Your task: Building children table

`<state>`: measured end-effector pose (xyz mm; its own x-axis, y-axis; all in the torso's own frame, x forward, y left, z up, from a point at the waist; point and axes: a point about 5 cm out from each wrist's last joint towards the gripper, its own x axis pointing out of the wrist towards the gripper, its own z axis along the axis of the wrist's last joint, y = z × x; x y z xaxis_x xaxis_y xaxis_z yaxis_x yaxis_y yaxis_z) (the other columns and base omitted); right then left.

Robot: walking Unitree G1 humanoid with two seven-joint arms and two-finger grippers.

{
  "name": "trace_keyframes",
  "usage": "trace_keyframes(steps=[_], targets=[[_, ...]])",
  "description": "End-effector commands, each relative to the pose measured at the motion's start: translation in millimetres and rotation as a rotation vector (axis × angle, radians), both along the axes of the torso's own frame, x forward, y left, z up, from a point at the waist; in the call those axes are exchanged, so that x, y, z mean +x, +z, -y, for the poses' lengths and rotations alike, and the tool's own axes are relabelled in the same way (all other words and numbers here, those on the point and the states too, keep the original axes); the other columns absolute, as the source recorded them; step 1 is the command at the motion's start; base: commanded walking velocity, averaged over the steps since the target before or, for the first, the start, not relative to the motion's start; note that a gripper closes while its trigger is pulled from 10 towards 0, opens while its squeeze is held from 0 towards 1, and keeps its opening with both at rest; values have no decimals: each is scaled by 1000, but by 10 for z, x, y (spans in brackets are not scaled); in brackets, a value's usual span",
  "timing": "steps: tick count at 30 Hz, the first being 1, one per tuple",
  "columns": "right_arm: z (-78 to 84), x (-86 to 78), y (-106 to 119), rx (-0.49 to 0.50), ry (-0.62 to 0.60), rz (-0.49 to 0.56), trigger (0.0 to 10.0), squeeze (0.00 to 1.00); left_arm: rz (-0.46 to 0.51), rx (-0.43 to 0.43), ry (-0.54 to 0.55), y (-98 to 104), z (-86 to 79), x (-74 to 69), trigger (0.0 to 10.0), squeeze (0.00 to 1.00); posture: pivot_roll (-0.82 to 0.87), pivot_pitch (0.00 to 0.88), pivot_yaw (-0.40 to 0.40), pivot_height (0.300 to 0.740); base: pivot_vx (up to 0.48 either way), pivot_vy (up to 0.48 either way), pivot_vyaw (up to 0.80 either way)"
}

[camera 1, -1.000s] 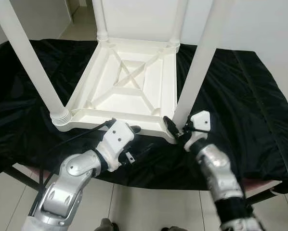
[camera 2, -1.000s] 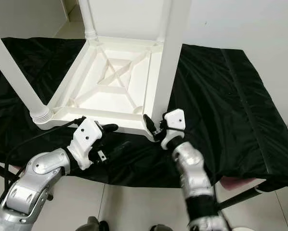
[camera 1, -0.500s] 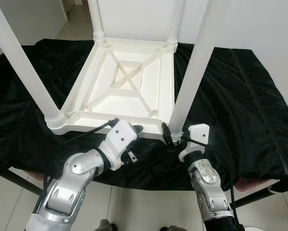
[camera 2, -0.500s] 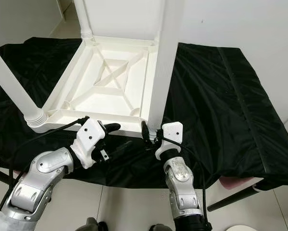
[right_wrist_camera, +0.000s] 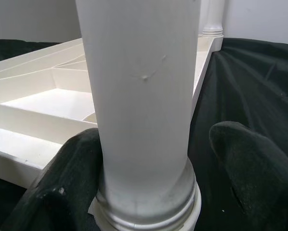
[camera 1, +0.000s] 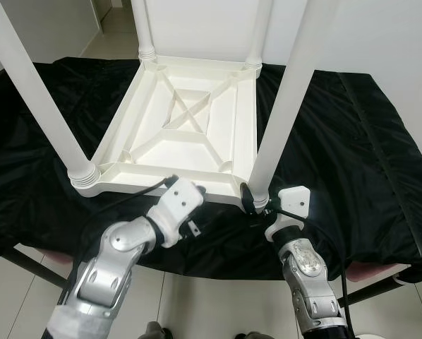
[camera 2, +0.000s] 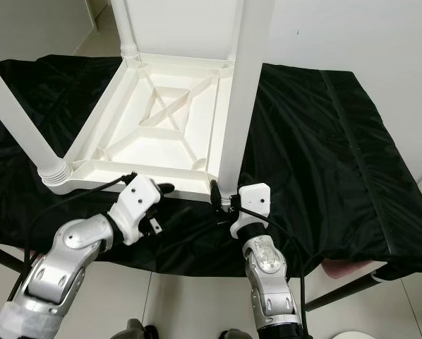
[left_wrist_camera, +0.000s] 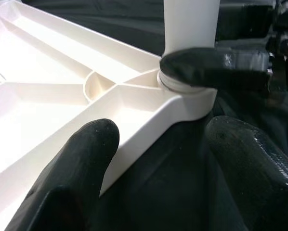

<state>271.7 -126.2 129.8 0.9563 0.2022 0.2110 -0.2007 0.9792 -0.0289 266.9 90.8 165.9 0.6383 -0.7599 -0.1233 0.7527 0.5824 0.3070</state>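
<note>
Black cloth point(camera 1: 352, 141) is covering the bench where the white children's table point(camera 1: 190, 127) is lying upside down (ribbed underside up, four legs standing). Right gripper point(camera 1: 257, 203) is straddling the near leg point(camera 1: 281, 120), fingers apart. Left gripper point(camera 1: 195, 192) is hovering, fingers spread, at the near rim.

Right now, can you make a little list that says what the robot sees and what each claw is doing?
table: white table upside down, four legs up
surface: black cloth
right gripper: open around base of near right leg
left gripper: open, at the table's near edge beside that corner
stage: legs look fitted
</note>
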Motion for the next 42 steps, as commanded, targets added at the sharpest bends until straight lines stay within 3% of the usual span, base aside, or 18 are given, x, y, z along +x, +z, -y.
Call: trace_keyframes(steps=[1,9,19,23,35,39,42], targets=[[49,-38,21,15,-19,15,10000,0,56,-5,202,-4,-121,95,10000,0,-108,110,36,740,0,0,0],[72,-92,27,22,15,16,10000,0,71,31,226,-15,-208,177,10000,0,-117,115,42,740,0,0,0],[144,-198,93,12,67,34,10000,0,91,199,295,-124,-371,391,10000,0,-139,118,54,740,0,0,0],[156,-228,115,18,71,38,10000,0,84,227,326,-169,-408,457,10000,0,-143,115,51,740,0,0,0],[134,-250,143,15,90,39,10000,0,-18,268,430,-204,-670,678,10000,0,-143,128,60,740,0,0,0],[128,-249,140,13,96,37,10000,0,-53,270,386,-199,-710,696,10000,0,-138,129,60,740,0,0,0],[121,-246,143,8,105,37,10000,0,-115,270,248,-226,-698,648,10000,0,-144,125,66,740,0,0,0]])
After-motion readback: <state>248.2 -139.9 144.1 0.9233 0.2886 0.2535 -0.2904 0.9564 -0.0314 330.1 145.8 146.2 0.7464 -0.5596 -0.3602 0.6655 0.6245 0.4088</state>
